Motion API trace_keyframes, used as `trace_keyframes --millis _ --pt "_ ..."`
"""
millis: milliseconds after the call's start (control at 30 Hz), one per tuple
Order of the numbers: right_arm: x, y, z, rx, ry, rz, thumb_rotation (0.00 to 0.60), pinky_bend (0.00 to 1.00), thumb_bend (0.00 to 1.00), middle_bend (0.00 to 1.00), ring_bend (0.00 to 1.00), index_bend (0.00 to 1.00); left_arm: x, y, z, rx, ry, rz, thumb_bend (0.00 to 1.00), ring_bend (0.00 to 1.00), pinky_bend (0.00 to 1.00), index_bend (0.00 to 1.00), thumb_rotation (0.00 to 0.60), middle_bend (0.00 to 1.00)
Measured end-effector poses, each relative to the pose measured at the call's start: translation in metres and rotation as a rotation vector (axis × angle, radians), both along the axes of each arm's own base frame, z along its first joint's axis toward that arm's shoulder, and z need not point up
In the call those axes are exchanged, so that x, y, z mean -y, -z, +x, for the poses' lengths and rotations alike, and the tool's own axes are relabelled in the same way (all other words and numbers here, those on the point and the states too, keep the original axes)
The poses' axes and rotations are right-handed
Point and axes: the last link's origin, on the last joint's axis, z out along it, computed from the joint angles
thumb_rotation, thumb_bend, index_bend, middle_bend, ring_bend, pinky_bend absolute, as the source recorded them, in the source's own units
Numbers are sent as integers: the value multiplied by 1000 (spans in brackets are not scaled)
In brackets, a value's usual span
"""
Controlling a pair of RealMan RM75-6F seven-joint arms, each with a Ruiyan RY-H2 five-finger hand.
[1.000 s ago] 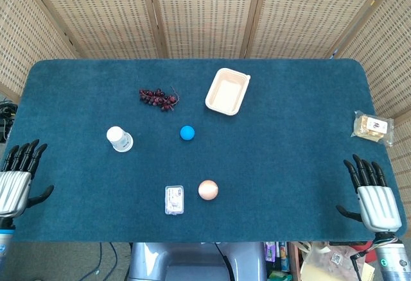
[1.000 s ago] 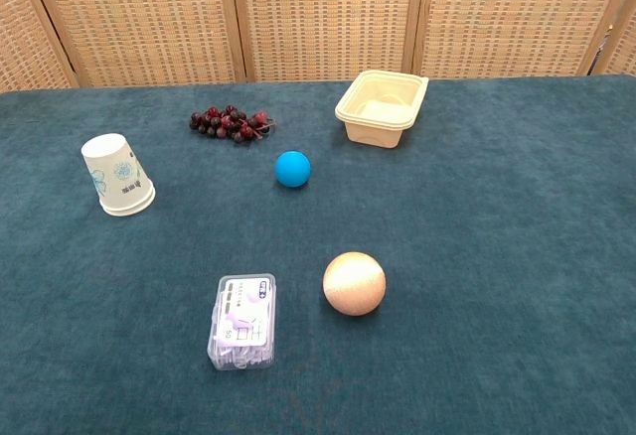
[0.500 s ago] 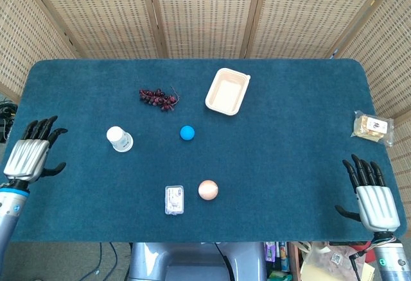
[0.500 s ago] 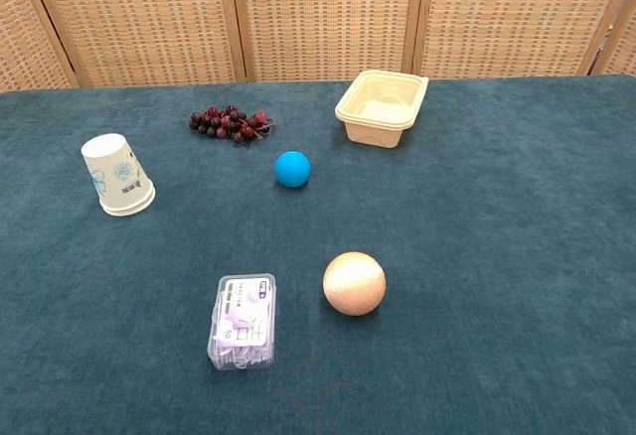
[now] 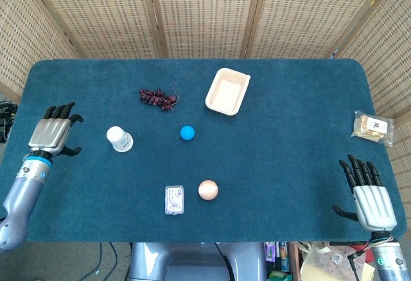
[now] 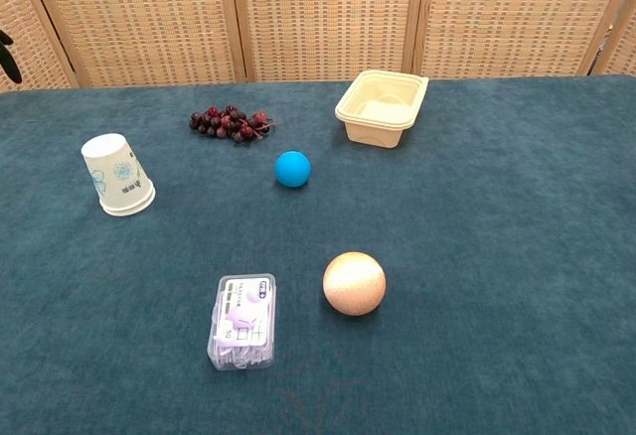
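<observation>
Hovering left hand (image 5: pixel 53 131) over table (image 5: pixel 289 120) near left edge, fingers spread, holding nothing. Sitting nearest: upside-down paper cup (image 5: pixel 119 138), apart from hand. Resting right hand (image 5: pixel 368 194) at front right corner, fingers apart, gripping nothing.

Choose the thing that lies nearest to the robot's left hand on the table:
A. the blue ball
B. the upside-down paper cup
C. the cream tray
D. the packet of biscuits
B: in the head view the left hand is open beside the upside-down paper cup, apart from it; the other things lie further right.
</observation>
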Motion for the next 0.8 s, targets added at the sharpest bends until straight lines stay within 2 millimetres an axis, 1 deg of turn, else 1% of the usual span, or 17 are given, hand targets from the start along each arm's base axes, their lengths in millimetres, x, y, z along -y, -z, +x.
trace_keyframes --millis 133,267,467,567,800 --pt "1 -1 0 7 -2 -5 600 0 88 0 0 0 -15 10 10 -25 -34 -25 230 0 0 265 600 0" --pt "2 -1 -1 17 -11 -12 600 0 88 0 0 0 -28 29 21 -63 -44 -59 217 0 0 265 600 0" --pt "2 -2 -3 28 -11 -19 600 0 87 0 0 0 -38 53 29 -85 -58 -90 217 0 0 265 600 0" --pt "2 -3 -4 33 -8 -20 600 0 88 0 0 0 -43 60 33 -96 -52 -88 217 0 0 265 600 0" --pt "3 -3 -5 36 -4 -16 600 0 87 0 0 0 -50 63 43 -108 -39 -78 220 0 0 265 600 0"
